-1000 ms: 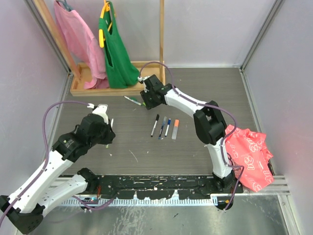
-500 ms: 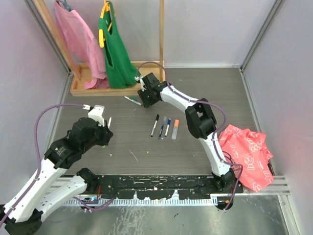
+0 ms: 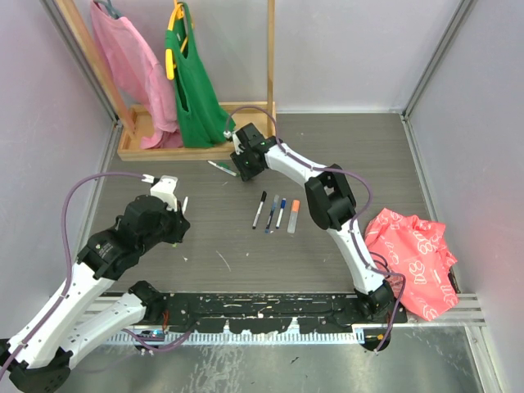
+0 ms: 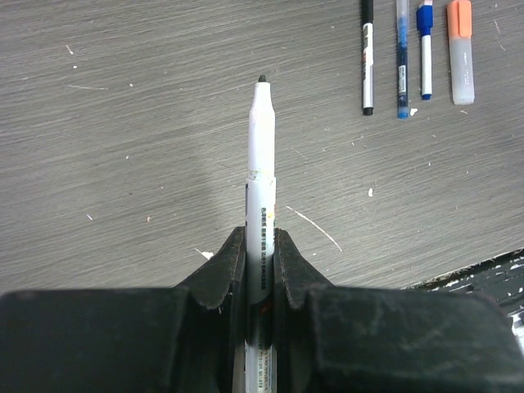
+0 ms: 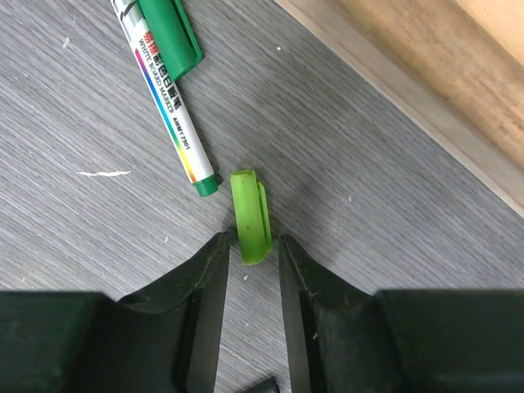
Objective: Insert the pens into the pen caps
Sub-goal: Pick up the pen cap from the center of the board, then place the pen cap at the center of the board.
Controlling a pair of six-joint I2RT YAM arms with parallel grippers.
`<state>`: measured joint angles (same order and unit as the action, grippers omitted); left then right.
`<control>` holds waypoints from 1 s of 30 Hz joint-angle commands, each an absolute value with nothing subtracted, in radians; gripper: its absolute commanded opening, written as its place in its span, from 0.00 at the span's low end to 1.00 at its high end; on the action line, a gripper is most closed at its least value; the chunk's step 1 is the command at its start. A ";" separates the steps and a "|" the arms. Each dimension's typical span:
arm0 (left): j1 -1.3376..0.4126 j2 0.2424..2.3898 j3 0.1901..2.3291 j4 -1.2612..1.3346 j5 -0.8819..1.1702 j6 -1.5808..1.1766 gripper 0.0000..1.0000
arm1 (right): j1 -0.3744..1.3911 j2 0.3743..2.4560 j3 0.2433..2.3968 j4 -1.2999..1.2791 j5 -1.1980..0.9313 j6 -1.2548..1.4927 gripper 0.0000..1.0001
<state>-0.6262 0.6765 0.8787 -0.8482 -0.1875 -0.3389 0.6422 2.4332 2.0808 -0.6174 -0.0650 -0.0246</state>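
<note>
Right gripper (image 5: 251, 246) is edging a touch farther out than a second ago, and its jaws are drawing narrower, while the left arm is barely shifting. Right now the fingers are straddling the near end of the light green cap (image 5: 250, 214), which is lying flat on the table with most of it poking out ahead of the fingertips. Slim gaps are showing on both sides, so the jaws are standing apart, not yet pinching.

Just left of the cap, ahead of the left finger, a green whiteboard marker (image 5: 164, 98) is lying with its own cap beside it. The wooden rack base (image 5: 426, 65) is running across ahead and to the right.

Over on the other side, the left gripper (image 4: 260, 246) is clamping on a white-barrelled pen (image 4: 260, 139), its bare black tip pointing straight out ahead of the jaws. Four capped pens (image 4: 413, 49) are lying in a row ahead and to the right of it.

So the step in hand looks like fetching the cap. Next up, it's calling for closing squarely on it, lifting, and lining its open mouth up with that waiting tip.
</note>
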 commanded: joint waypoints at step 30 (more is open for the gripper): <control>-0.622 0.646 0.875 -0.795 -0.230 -0.313 0.00 | 0.705 1.776 1.489 -0.457 -0.056 0.021 0.04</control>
<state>-0.6262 0.6666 0.8757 -0.8471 -0.2199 -0.3244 0.6628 1.9144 1.6173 -0.5117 -0.0753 0.0002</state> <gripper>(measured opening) 0.120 0.235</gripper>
